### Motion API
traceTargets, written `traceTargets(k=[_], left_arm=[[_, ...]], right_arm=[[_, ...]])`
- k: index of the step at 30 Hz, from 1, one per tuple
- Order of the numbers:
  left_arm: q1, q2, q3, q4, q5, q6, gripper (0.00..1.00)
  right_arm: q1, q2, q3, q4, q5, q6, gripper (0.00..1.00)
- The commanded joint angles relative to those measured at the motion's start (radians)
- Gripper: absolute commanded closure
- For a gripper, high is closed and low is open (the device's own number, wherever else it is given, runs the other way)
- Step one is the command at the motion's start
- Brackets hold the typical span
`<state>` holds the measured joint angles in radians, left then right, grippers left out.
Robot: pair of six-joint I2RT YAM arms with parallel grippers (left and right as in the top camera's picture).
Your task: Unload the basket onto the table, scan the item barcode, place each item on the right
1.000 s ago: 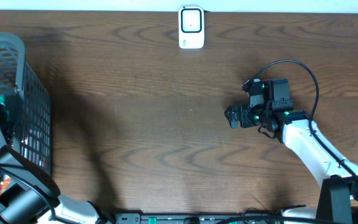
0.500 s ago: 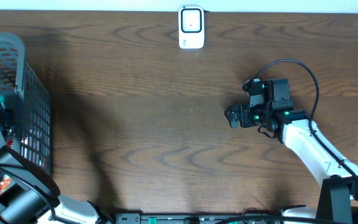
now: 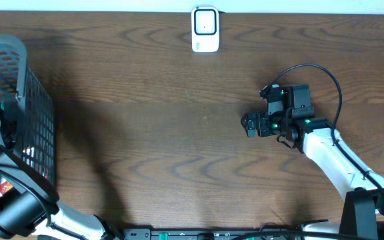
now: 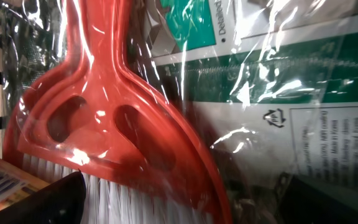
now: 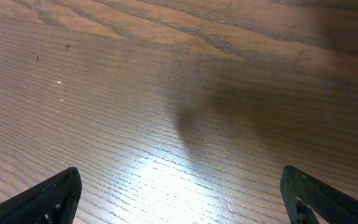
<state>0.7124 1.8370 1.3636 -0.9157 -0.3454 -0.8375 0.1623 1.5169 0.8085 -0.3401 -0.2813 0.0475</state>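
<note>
Left gripper (image 4: 179,208) is easing deeper into the basket (image 3: 35,100) at the table's (image 3: 145,133) left edge — jaws wide, empty — just above the wrapped red brush (image 4: 110,124); pickup looks close. Right gripper (image 5: 179,199) is idling wide open, scanner (image 3: 205,30) waiting at the far edge.

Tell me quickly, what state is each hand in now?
Left hand: open, right at the wrapped red brush.
Right hand: open, empty, above the table.

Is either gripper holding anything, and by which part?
Nothing is held. The left gripper stands open over the red plastic brush in clear wrap; the right gripper is open above the wooden table.
</note>
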Motion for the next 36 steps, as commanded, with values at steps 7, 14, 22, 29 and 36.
traceTargets(k=[7, 14, 22, 29, 36], left_arm=[[0.005, 0.008, -0.015, -0.118, -0.108, -0.027, 0.03], [0.005, 0.008, -0.014, -0.23, -0.119, -0.088, 0.03], [0.005, 0.008, -0.014, -0.371, -0.119, -0.163, 0.03], [0.005, 0.008, -0.015, -0.411, -0.118, -0.201, 0.03], [0.005, 0.013, -0.029, -0.353, -0.111, -0.201, 0.03]], right_arm=[[0.01, 0.008, -0.007, 0.0, -0.012, -0.012, 0.01], [0.01, 0.008, -0.007, 0.0, -0.012, -0.012, 0.01], [0.01, 0.008, -0.007, 0.005, -0.016, -0.011, 0.01], [0.01, 0.008, -0.006, 0.008, -0.033, -0.012, 0.01], [0.01, 0.008, -0.006, 0.009, -0.039, -0.012, 0.01]])
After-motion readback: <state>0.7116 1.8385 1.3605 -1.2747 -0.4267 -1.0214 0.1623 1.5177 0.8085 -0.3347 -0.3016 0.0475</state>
